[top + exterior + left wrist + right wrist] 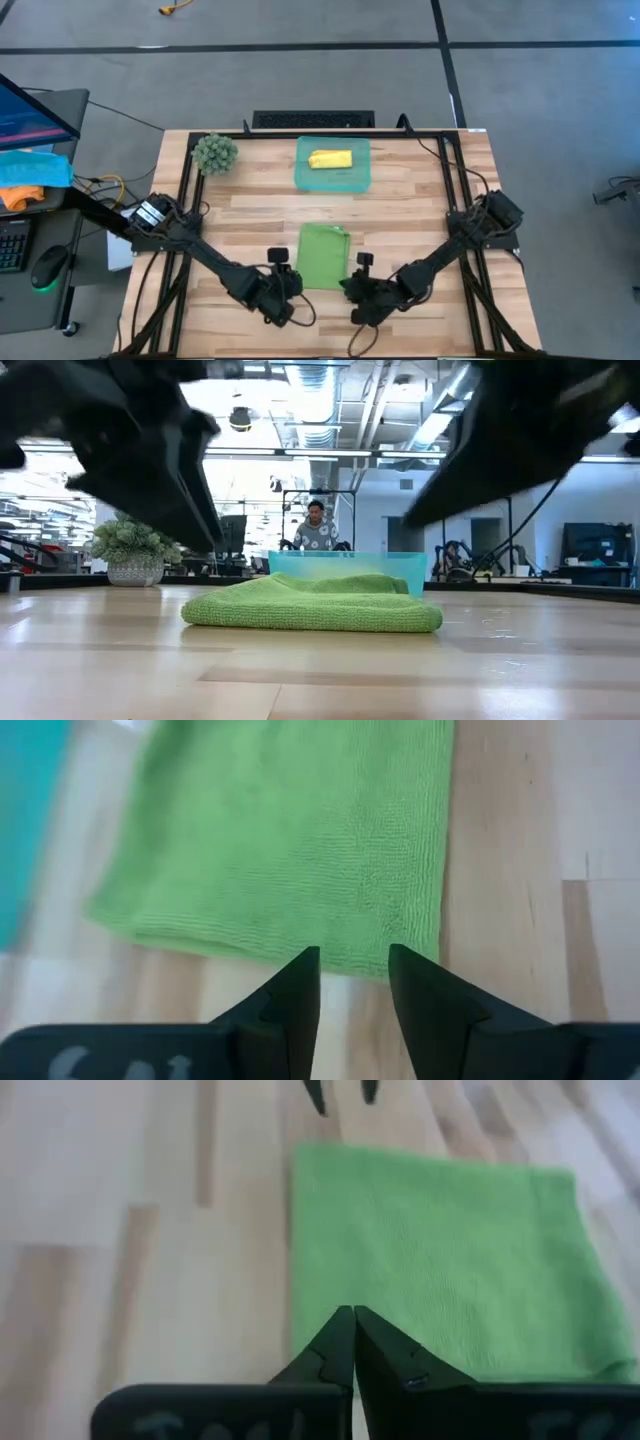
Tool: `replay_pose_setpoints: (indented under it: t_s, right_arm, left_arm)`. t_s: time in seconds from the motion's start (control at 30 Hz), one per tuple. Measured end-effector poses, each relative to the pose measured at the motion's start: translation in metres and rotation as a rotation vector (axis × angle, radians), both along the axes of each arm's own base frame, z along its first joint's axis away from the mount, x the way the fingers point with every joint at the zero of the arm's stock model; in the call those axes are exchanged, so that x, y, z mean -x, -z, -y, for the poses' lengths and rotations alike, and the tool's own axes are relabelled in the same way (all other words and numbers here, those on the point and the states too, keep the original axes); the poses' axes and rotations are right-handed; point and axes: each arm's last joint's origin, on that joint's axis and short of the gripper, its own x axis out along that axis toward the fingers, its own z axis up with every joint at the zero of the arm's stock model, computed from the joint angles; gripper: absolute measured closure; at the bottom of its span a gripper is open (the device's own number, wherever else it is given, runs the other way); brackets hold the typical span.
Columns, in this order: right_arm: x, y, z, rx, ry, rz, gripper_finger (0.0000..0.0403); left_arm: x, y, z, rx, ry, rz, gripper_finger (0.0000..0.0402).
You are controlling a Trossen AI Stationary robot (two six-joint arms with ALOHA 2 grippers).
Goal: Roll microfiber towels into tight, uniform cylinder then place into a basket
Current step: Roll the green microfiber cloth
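Your green towel (323, 256) lies folded flat on the bench, long axis running toward the basket (334, 179); its near short edge sits between both arms; left jaws (354, 982) stand spread just short of it; right jaws (353, 1342) nearly pressed together, empty.

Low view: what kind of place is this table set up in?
Probably an open lab or office workspace: exposed ceiling ducts, monitors on desks, and a person seated behind the basket.
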Motion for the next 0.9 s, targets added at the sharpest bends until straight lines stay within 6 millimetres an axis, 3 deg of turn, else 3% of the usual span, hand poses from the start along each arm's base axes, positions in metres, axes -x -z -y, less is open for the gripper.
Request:
replay_pose_setpoints:
  t_s: [0.43, 0.6, 0.73, 0.9]
  right_arm:
    - [0.040, -0.047, -0.035, 0.178, -0.084, 0.211, 0.0382]
    - [0.040, -0.080, -0.038, 0.258, -0.115, 0.279, 0.0377]
    - [0.037, -0.100, -0.039, 0.311, -0.131, 0.307, 0.0362]
    - [0.034, -0.096, -0.039, 0.352, -0.172, 0.274, 0.0341]
  left_arm:
    - [0.037, -0.047, 0.067, -0.392, 0.277, 0.128, 0.0287]
    - [0.053, -0.062, 0.077, -0.558, 0.327, 0.140, 0.0287]
    - [0.055, -0.059, 0.077, -0.505, 0.343, 0.098, 0.0287]
    - [0.057, -0.040, 0.070, -0.396, 0.329, 0.001, 0.0287]
